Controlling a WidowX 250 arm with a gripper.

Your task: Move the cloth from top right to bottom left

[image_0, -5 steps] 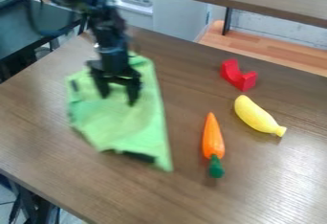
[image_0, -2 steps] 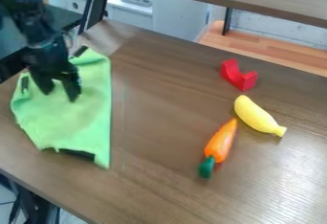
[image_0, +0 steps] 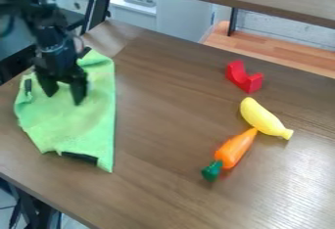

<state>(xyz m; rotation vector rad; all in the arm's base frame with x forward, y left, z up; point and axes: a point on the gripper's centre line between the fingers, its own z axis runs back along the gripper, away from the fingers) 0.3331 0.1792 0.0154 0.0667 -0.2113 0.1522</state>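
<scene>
Clock read from view centre. My tool: at 9 o'clock, over the cloth, fingers spread wide; contact with the fabric, cannot tell. Green cloth: flat on the tabletop, between 8 and 9 o'clock, dark strips at its edges. Carrot: between 4 and 5, tip towards 1 o'clock, at the banana. Banana: just past 3. Red curved block: 2 o'clock.
</scene>
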